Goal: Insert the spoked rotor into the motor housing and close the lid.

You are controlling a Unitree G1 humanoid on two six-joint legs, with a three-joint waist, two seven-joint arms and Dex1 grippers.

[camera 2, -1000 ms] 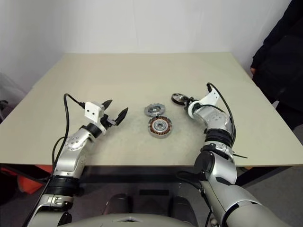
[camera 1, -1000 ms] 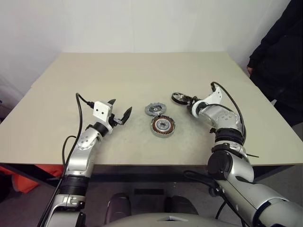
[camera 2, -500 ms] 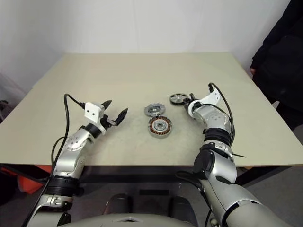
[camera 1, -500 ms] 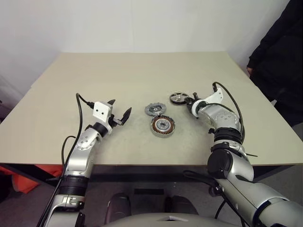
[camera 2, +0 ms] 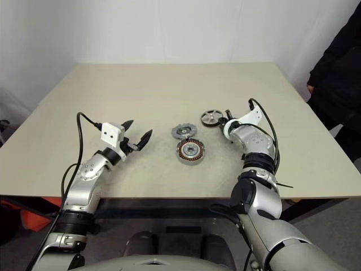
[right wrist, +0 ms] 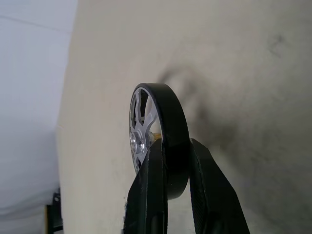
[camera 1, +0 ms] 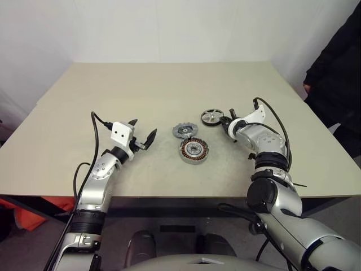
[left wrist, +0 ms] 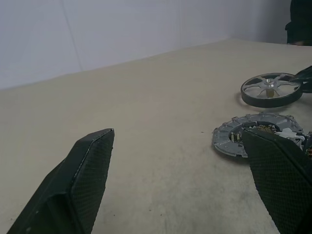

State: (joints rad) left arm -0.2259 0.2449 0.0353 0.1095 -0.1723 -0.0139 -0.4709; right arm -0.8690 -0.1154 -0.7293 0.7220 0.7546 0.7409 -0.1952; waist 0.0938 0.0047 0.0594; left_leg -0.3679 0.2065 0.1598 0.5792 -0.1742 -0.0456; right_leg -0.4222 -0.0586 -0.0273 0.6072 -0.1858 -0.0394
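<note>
The right hand [right wrist: 168, 195] gripped the rotor [camera 1: 211, 117] by its black rim, both fingers clamped on the edge, the disc sitting at about one o'clock from the housing [camera 1: 194, 149] on the tabletop [camera 1: 169, 90]. The lid [camera 1: 183, 131] lay flat just beside the housing, at its eleven o'clock. The left hand [camera 1: 143, 133] hung above the tabletop at nine o'clock from the housing, well apart from it, fingers spread wide and holding nothing.
</note>
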